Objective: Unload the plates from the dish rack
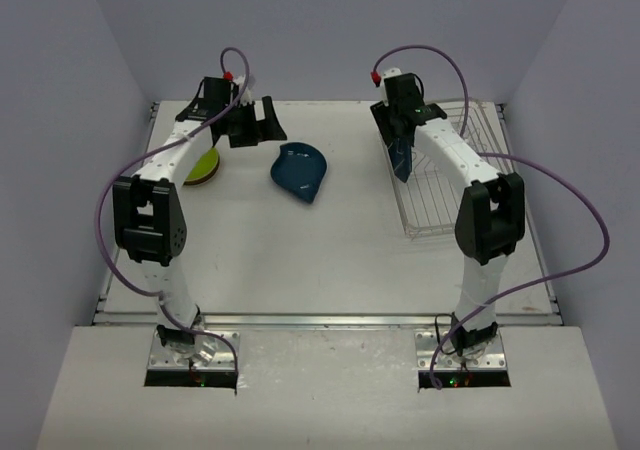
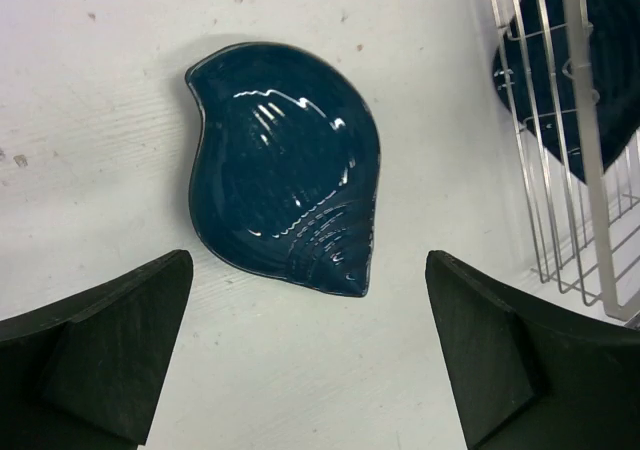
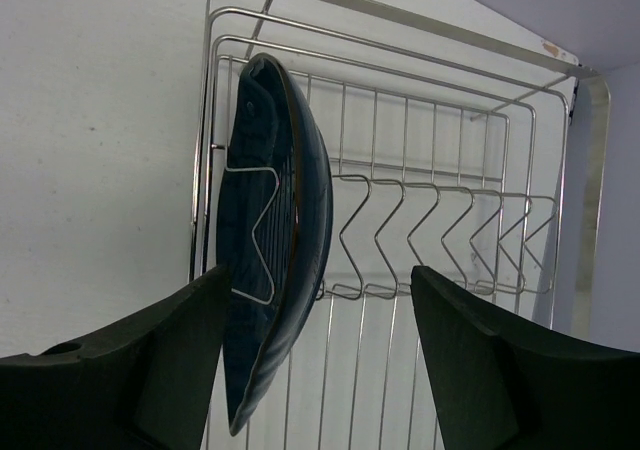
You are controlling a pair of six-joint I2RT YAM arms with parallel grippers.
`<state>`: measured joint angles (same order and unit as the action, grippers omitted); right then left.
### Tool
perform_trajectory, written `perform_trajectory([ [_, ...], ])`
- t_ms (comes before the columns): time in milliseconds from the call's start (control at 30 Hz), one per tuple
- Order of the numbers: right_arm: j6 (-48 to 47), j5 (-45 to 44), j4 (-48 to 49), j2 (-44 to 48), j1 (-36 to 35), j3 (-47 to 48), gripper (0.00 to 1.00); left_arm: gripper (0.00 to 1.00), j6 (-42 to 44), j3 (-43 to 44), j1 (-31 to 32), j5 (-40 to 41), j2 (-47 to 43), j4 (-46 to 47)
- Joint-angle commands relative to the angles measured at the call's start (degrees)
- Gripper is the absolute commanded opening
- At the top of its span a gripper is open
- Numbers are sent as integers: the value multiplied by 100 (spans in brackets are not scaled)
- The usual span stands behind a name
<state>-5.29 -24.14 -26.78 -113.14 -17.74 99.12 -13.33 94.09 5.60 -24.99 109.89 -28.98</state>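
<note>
One dark blue pointed plate lies flat on the table; in the left wrist view it sits just beyond my open, empty left gripper, which shows at the bottom. A second dark blue plate stands on edge in the first slot of the silver wire dish rack, at the rack's left end. My right gripper is open above it, with the plate's lower edge close to the left finger. It hovers over the rack in the top view. A lime green plate lies beside the left arm.
The rack's remaining slots hold nothing. The rack's corner shows at the right of the left wrist view. Purple cables loop from both arms. Grey walls close in the table at the back and sides.
</note>
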Motion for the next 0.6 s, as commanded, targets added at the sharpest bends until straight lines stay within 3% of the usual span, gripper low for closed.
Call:
perform_trajectory([
  [0,-105,-113,103,-267,67,385,70,100,135,-214,46,71,-563,-10],
  [367,10,-200,109,-813,130,415,65,100,53,-218,46,-43,-695,-41],
  [500,62,-127,137,-918,147,423,61,100,14,-225,46,-93,-688,-29],
  [567,72,-67,171,-986,189,445,54,100,20,-231,40,-82,-686,-53],
])
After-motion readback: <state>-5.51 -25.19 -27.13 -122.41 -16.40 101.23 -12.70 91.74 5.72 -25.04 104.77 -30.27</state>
